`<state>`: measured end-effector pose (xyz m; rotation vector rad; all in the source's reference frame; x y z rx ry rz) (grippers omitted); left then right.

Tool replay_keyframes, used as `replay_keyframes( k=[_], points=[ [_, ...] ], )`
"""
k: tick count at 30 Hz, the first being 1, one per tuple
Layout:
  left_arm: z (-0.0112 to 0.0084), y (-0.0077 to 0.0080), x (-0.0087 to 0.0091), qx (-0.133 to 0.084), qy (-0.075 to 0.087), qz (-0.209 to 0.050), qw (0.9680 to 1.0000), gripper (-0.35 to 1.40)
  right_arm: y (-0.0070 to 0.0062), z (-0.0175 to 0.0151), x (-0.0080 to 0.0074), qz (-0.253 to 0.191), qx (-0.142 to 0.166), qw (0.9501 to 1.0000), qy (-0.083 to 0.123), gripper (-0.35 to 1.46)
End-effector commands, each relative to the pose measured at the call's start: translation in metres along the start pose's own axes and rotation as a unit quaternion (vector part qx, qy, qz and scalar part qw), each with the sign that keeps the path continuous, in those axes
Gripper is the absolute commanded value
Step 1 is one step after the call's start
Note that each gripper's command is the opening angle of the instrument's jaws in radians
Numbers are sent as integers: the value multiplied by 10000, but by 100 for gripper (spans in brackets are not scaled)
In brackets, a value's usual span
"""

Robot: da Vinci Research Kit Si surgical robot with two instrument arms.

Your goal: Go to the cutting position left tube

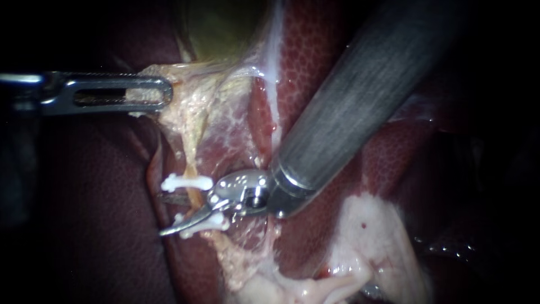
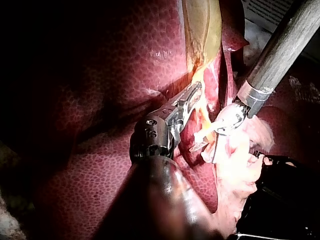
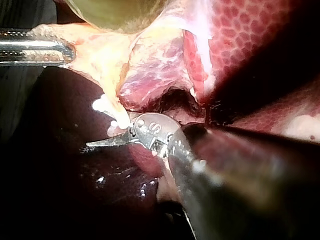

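1. Left tube — a thin, pale-yellow strand — lies just past the nearest thing, the grey-shafted right instrument. Its small curved metal jaws stand apart, one on either side of the tube, gripping nothing. They sit on the stretch between two white plastic clips.
2. Farther off, the left instrument has long slotted steel jaws closed on pale yellow fatty tissue. Beyond lie the olive-green gallbladder and the mottled red liver.
3. The approach looks nearly complete. The next move calls for fine settling — blades square across the tube and clear of both clips.
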<state>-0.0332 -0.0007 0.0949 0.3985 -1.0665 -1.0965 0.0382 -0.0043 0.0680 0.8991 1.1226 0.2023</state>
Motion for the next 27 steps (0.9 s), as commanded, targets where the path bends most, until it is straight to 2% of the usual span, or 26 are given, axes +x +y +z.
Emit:
replay_keyframes(
  k=[1, 6, 27],
  points=[
    [0, 0, 0, 0, -3, 2, 10000, -35, 1, 0, 1, -5, -18, 10000, 26, 115],
    [0, -2, 0, -5, -5, 0, 10000, -35, 4, 0, 6, 10, -97, 9999, 80, 115],
    [0, -2, 0, 7, -1, 0, 10000, -35, 6, -1, 4, 41, -116, 9999, 85, 116]
  ],
)
